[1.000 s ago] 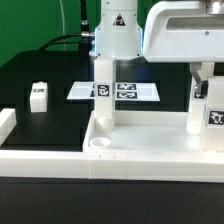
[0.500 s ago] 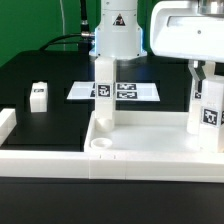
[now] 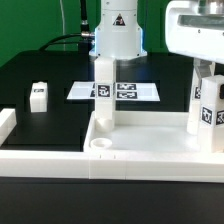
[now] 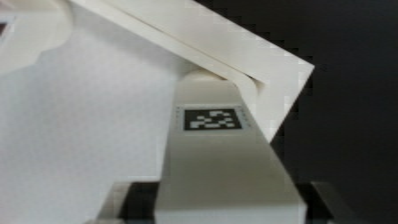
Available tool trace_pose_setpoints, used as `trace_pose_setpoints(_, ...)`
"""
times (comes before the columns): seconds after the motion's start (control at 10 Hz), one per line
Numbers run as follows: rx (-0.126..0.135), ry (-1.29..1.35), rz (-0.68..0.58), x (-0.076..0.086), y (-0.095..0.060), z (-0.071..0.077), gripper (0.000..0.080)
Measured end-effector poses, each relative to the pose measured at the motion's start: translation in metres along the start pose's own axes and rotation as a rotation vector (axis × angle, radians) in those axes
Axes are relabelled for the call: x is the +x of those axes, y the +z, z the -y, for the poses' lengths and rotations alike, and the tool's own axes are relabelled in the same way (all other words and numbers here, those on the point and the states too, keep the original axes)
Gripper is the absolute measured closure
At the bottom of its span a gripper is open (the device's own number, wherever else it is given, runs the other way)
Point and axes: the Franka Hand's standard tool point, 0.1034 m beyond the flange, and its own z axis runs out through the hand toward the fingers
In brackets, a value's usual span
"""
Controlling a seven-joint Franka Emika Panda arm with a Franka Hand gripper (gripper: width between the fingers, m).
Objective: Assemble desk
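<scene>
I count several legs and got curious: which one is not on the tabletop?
The small leg alone on the black table, at the exterior view's left. The others stand upright in the tabletop, one under the gripper.

we see a flat black table top (image 3: 50, 75) carrying a thin flat white marker board (image 3: 146, 92) with black-white tags. nearer the exterior view's left, a small square white plastic leg (image 3: 39, 95) lies alone. the large white tray-like tabletop (image 3: 150, 145) rests in front, and a long white border rail (image 3: 20, 155) edges the near side.
</scene>
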Motion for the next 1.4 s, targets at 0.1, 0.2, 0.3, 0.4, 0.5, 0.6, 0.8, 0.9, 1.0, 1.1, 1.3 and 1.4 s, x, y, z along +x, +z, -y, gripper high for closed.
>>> trace_pose_setpoints(0.1,0.000,-0.013,0.000,-0.0003,0.0003,0.0000,0.0434)
trace_pose_setpoints(0.2,0.000,-0.038,0.000,-0.0003,0.0005,-0.0001,0.0434)
trace_pose_setpoints(0.3,0.000,-0.039,0.000,-0.0005,0.0005,-0.0001,0.0253)
trace_pose_setpoints(0.4,-0.002,-0.093,-0.002,-0.0007,0.0005,-0.0001,0.0253)
trace_pose_setpoints(0.5,-0.011,-0.213,-0.007,-0.0031,0.0004,0.0001,0.0170)
trace_pose_setpoints(0.6,-0.017,-0.334,-0.015,-0.0060,0.0004,0.0011,0.0170)
trace_pose_setpoints(0.8,-0.018,-0.482,-0.013,-0.0070,0.0005,0.0012,0.0150)
trace_pose_setpoints(0.9,-0.019,-0.564,-0.012,-0.0079,0.0006,0.0014,0.0150)
trace_pose_setpoints(1.0,-0.020,-0.684,-0.011,-0.0085,0.0007,0.0015,0.0150)
trace_pose_setpoints(1.1,-0.019,-0.769,-0.011,-0.0080,0.0006,0.0017,0.0150)
trace_pose_setpoints(1.3,-0.020,-0.928,-0.010,-0.0066,0.0005,0.0014,0.0150)
trace_pose_setpoints(1.4,-0.021,-1.001,-0.009,-0.0065,0.0005,0.0014,0.0150)
